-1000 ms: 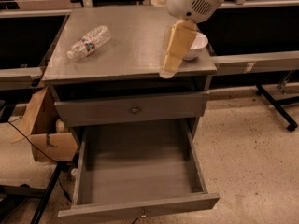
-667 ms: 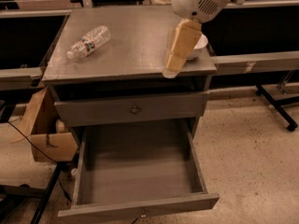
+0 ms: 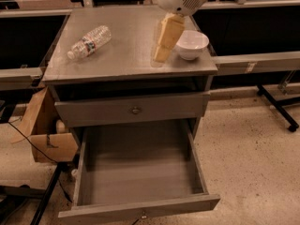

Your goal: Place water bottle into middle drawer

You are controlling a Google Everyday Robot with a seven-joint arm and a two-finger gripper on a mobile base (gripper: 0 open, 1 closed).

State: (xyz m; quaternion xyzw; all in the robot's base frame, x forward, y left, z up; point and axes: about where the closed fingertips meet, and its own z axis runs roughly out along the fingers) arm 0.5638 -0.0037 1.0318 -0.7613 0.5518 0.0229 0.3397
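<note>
Nearest, the middle drawer (image 3: pixel 140 172) stands pulled wide open, below a shut drawer front (image 3: pixel 93 110). On the desk (image 3: pixel 122 60) beyond, the water bottle (image 3: pixel 89 42) lies on its side at the far left. The pincer (image 3: pixel 161 55) hangs at the right, just left of a white bowl (image 3: pixel 191 43); whether it is apart or together, I cannot tell.

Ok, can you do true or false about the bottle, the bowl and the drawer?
1. The water bottle lies on its side on the cabinet top. True.
2. The middle drawer is pulled open. True.
3. The gripper holds the bottle. False: it hangs beside the white bowl, apart from the bottle.
4. The white bowl is inside the drawer. False: it sits on the cabinet top.
</note>
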